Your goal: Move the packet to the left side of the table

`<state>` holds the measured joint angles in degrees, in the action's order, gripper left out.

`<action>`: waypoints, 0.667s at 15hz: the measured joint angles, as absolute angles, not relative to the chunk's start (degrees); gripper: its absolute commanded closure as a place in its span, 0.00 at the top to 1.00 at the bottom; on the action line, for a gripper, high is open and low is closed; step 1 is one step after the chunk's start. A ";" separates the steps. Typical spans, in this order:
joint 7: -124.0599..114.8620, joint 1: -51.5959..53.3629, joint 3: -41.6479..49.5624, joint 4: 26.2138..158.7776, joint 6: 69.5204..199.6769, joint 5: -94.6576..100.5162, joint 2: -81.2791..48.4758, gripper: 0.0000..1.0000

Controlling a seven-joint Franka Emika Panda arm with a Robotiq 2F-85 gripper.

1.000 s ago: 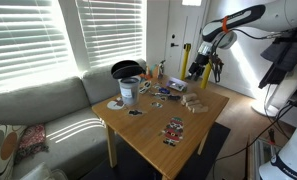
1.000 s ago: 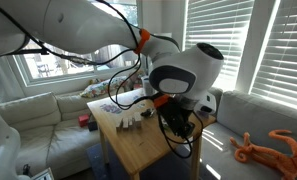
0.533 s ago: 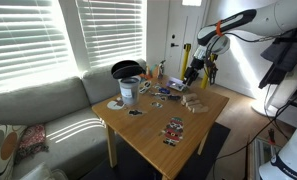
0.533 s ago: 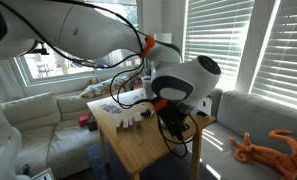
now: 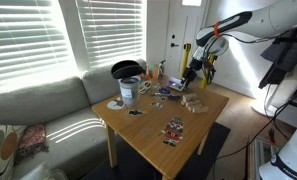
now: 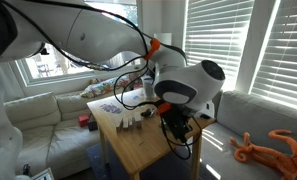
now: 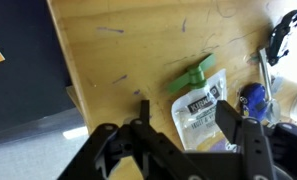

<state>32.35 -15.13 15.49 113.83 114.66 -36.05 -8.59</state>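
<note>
Right, the end effector (image 5: 195, 70) hangs above the far end of the worktop (image 5: 148, 138), up by the clutter at that edge. The wrist view settles its state: both fingers (image 7: 231, 118) are still apart but closing, with a white pouch with a green cap (image 7: 203, 103) lying flat between them. That pouch is what we're after.

A cutout figure (image 5: 174, 130), dark red and black, lies flat on the near part of the worktop in an exterior view. It is well apart from the end effector, with the pale wooden blocks (image 5: 195, 103) sitting between the two. Nothing is touching it.

So on progress, I'd call this the start of the grasp: approach to the pouch done, fingers closing, no carry. The rest is left to do. That means closing fully on the pouch, taking it across to the left side and letting go. A flat pouch on smooth wood could prove tricky to pinch.
</note>
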 measured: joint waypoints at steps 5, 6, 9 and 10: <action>32.49 -15.76 14.81 113.63 114.66 -37.17 -9.23 0.05; 32.53 -15.76 14.61 113.63 114.66 -37.50 -9.42 0.01; 32.71 -15.76 14.19 113.57 114.66 -38.13 -9.88 0.00; 32.80 -15.76 14.11 113.50 114.66 -38.20 -9.93 0.00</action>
